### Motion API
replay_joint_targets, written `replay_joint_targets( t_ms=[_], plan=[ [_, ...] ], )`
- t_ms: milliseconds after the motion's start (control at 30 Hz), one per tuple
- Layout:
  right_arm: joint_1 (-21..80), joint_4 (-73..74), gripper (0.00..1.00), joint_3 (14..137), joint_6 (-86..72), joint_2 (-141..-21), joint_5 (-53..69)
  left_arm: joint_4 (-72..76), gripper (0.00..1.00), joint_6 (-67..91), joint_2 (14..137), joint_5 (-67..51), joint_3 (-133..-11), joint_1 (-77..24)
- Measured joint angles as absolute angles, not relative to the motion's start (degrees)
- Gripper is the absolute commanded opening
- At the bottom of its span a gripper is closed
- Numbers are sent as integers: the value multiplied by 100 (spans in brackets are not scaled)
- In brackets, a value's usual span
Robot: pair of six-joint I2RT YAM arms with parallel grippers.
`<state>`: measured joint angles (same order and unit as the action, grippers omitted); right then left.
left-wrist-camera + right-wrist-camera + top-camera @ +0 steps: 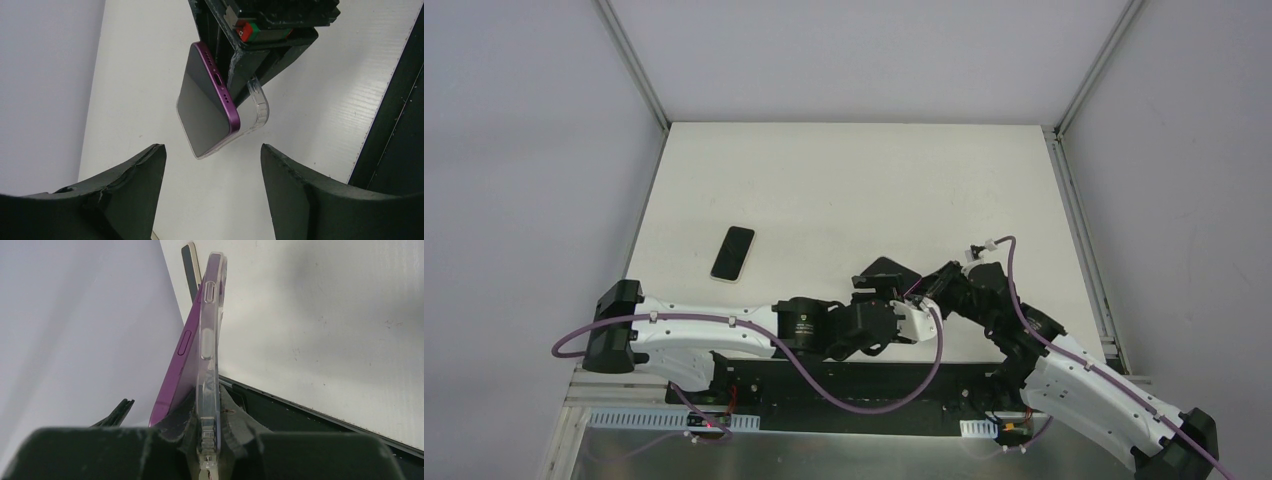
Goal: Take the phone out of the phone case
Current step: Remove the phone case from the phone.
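My right gripper [921,290] [210,417] is shut on the edge of a clear phone case [209,335], holding it off the table. A purple phone [181,367] with a dark screen is tilted partly out of the case; one end has come away from it and the other still sits in it. In the left wrist view the phone [207,107] hangs below the right gripper with the case rim [260,107] beside it. My left gripper [211,148] [871,292] is open and empty, its fingers [132,192] just short of the phone's lower corner, not touching.
A second phone [733,253] with a dark screen and pale edge lies flat on the white table [854,190] at the left; its end shows in the right wrist view [191,265]. A black strip [395,125] runs along the table's near edge.
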<state>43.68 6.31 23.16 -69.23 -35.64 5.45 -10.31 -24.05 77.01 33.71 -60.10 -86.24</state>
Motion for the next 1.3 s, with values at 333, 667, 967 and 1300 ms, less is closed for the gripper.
replay_joint_targets(
  t_ms=[333, 667, 967, 1300],
  plan=[
    [4368, 628, 0, 2316, -6969, -3564, 563, -864, 59, -2392, 7826, 3413, -6167, -8621],
    [4342, 631, 0, 2316, -6989, -3559, 543, -808, 44, -2364, 8088, 3548, -6267, -8621],
    [4342, 626, 0, 2316, -7006, -3559, 565, -692, 37, -2366, 8477, 3933, -6414, -8617],
    [4340, 589, 0, 2316, -7041, -3557, 552, -622, 19, -2349, 8615, 4058, -6471, -8617]
  ],
)
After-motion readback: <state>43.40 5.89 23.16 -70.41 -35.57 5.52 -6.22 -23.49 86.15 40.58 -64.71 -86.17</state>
